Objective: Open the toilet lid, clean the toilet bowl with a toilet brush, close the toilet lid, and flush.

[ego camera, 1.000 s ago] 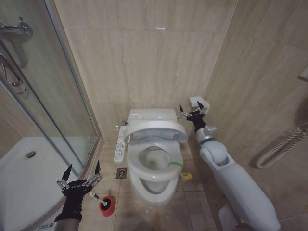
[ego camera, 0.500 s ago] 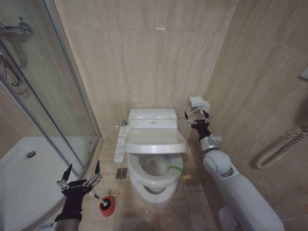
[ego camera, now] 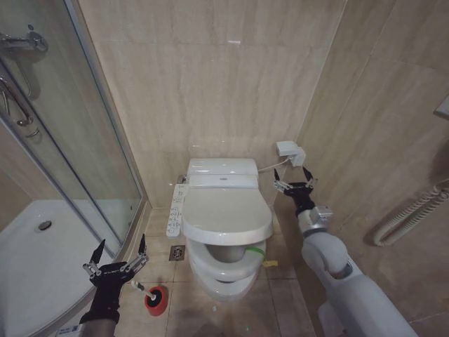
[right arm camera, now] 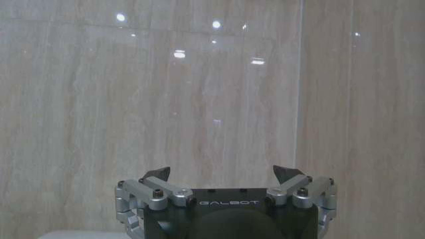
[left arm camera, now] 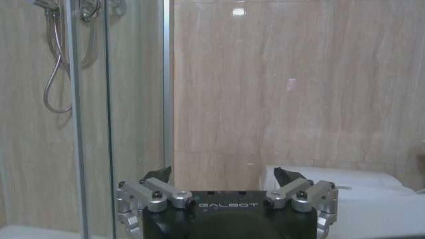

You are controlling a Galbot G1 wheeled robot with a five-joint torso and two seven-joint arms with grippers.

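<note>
The white toilet lid (ego camera: 224, 212) lies lowered over the toilet bowl (ego camera: 223, 279), and the seat's front rim shows under its edge. A yellow-green band (ego camera: 255, 248) hangs at the lid's right side. My right gripper (ego camera: 293, 184) is open, right of the tank, clear of the lid; in its wrist view the right gripper (right arm camera: 221, 172) faces bare wall. At the lower left my left gripper (ego camera: 119, 254) is open and empty, just above the toilet brush (ego camera: 140, 287), which rests in its red cup (ego camera: 156, 299). The left gripper (left arm camera: 222, 174) faces the wall beside the tank.
A glass shower door (ego camera: 84, 140) and white shower tray (ego camera: 35, 246) close off the left side. A button strip (ego camera: 175, 209) runs along the bowl's left. A wall box (ego camera: 289, 150) sits above my right gripper. A floor drain (ego camera: 177, 253) lies left of the bowl.
The lid has dropped from half raised to almost flat over the bowl. My right gripper has come down and away from the lid's edge. The left arm has not moved.
</note>
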